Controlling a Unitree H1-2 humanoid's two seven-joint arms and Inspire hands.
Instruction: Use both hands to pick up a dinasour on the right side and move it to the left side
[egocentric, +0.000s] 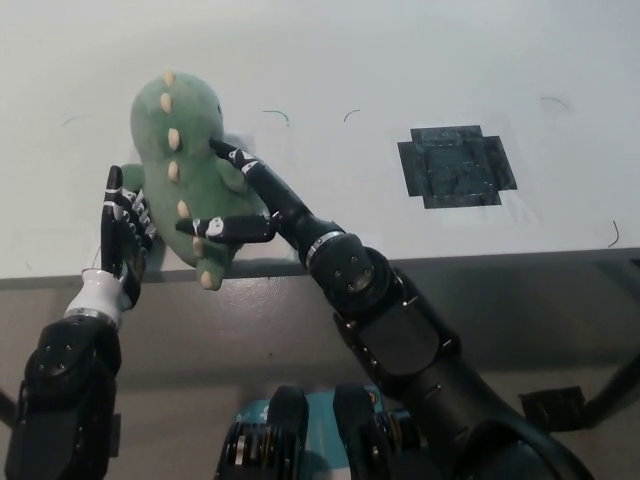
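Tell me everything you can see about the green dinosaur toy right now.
The dinosaur is a soft green plush with a row of cream spikes down its back and a cream-tipped tail hanging past the table edge. It stands roughly upright at the table's left front, back to the camera. The left hand presses its left side; the right hand clasps its right side.
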